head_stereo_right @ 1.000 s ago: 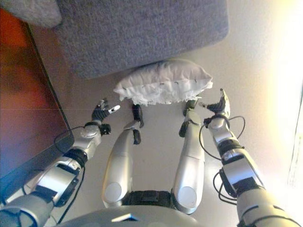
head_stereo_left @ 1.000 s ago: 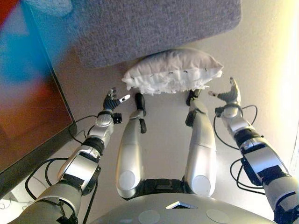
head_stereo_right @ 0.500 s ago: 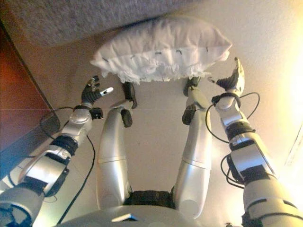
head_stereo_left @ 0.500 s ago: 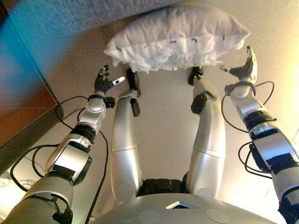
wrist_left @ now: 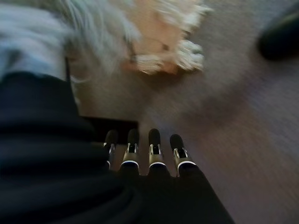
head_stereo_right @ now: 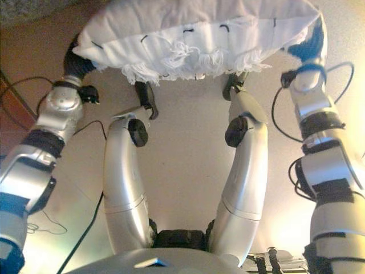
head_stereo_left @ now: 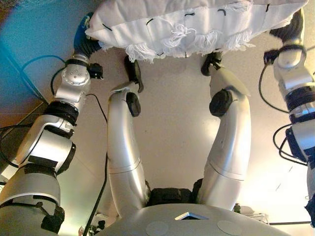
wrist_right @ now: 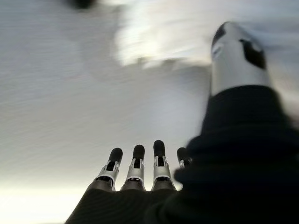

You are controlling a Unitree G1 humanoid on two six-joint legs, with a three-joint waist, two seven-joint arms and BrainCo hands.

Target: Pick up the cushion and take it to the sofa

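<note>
The white cushion with a fringed edge lies on the floor at the top of the eye views. My left hand is at the cushion's left end, its fingers hidden behind the cushion there. My right hand is at the cushion's right end. In the left wrist view the fingers are straight, with the cushion's fringe beyond them. In the right wrist view the fingers and thumb are straight beside the white cushion. A strip of the grey sofa shows at the top left.
The beige floor stretches under the cushion. A dark low piece of furniture stands at the left edge.
The view has dropped closer to the floor, so the cushion now fills the top edge. Both hands have moved forward to the cushion's two ends.
</note>
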